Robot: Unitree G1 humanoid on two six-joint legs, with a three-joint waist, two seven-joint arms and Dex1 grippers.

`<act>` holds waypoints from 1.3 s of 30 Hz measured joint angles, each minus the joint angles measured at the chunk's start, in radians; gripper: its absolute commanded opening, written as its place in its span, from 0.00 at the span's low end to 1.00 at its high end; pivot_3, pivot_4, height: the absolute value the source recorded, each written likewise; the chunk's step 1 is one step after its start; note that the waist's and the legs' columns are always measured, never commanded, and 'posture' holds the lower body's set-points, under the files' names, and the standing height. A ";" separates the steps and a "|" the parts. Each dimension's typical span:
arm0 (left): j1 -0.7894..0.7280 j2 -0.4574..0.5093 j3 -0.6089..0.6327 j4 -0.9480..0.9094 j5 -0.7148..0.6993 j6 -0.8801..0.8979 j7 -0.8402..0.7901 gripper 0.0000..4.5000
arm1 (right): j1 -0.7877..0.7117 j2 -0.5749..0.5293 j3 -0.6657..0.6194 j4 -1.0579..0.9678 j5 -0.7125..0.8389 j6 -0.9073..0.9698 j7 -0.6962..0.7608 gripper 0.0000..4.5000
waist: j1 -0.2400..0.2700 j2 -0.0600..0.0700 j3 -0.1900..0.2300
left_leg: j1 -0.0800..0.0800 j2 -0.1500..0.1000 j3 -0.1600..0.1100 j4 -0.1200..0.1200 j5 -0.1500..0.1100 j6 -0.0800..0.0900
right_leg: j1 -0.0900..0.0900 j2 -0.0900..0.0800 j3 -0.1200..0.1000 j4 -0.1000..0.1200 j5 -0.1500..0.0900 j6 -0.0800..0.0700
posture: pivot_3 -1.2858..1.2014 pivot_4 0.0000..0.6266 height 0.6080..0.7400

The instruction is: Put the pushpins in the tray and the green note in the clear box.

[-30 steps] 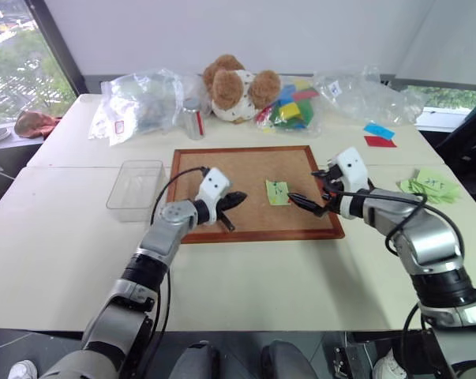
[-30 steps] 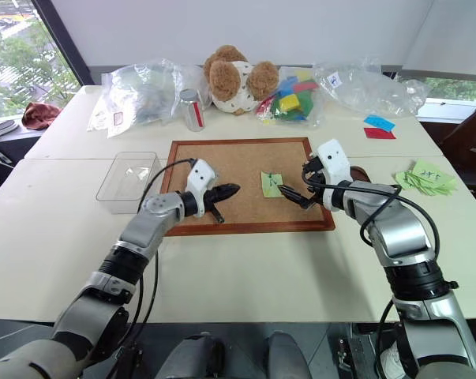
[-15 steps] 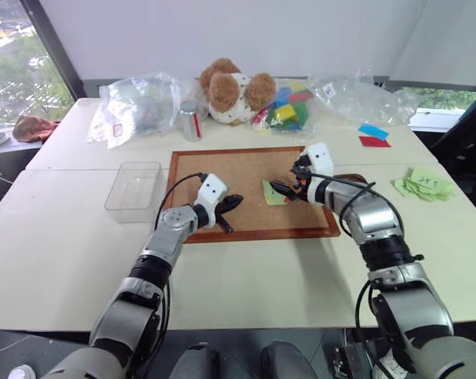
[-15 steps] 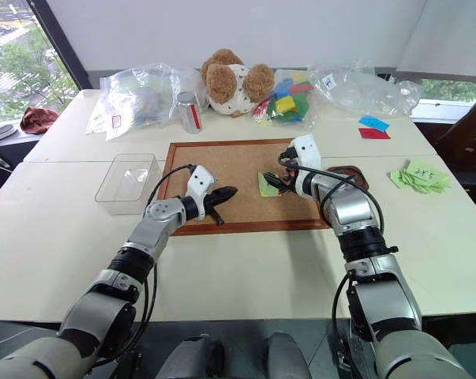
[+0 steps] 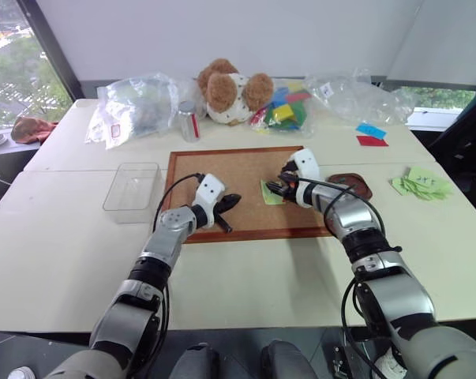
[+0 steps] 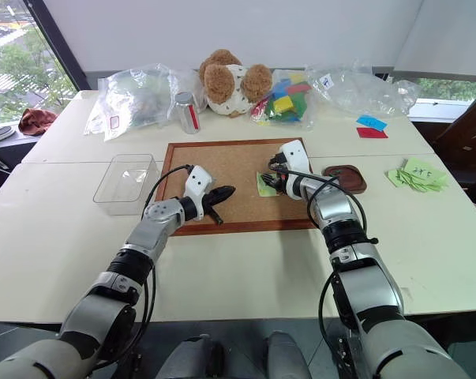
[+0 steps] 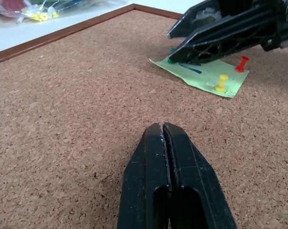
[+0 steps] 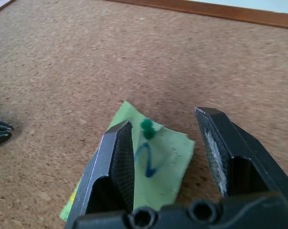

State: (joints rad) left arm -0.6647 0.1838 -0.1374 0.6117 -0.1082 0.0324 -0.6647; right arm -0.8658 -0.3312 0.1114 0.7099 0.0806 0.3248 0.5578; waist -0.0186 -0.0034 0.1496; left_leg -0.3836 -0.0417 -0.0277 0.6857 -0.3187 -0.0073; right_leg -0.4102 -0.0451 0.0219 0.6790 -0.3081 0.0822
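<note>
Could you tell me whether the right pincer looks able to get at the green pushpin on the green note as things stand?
Probably yes. The right pincer hangs over the green note with its jaws apart, and the green pushpin stands between them, nearer one finger. Nothing covers the pin; the left pincer is shut and well off.

Silver-grey metallic arms with black joint bands end in white, boxy wrist housings, each dotted with two small dark marks, perhaps screws. A black cable loops from the left forearm to its wrist housing; black cables curl along the right arm too. The left tool (image 7: 166, 157) and right tool (image 8: 170, 152) each carry two tapered black fingers (image 8: 121, 162) with finely ribbed inner pads.
</note>
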 measured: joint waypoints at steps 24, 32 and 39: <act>0.021 -0.002 0.002 -0.035 0.013 0.030 0.016 0.00 | 0.049 -0.033 -0.048 -0.306 0.008 0.137 0.034 0.01 | 0.001 0.000 0.000 | -0.001 0.000 0.000 -0.001 0.000 0.000 | -0.002 0.000 0.000 0.001 0.000 0.000 | 0.52 0.24 1.00; 0.021 -0.015 0.001 -0.035 0.018 0.030 0.016 0.00 | 0.087 -0.077 -0.203 -0.523 0.046 0.290 -0.116 0.01 | 0.007 0.000 0.000 | -0.001 0.000 0.000 -0.002 0.000 0.000 | -0.002 -0.001 0.000 0.001 0.000 0.000 | 0.52 0.24 1.00; 0.026 -0.014 0.003 -0.040 0.022 0.030 0.015 0.00 | 0.204 -0.185 -0.348 -0.414 0.017 0.268 -0.273 0.01 | 0.006 0.000 -0.001 | -0.001 0.000 0.001 -0.002 0.000 0.000 | -0.001 -0.001 0.001 0.000 0.000 0.000 | 0.52 0.24 1.00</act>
State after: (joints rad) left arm -0.6382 0.1702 -0.1344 0.5716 -0.0858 0.0625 -0.6493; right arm -0.6614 -0.5160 -0.2367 0.2963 0.0978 0.5929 0.2853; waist -0.0129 -0.0030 0.1489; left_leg -0.3841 -0.0417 -0.0271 0.6838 -0.3188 -0.0070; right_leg -0.4114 -0.0458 0.0226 0.6788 -0.3082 0.0822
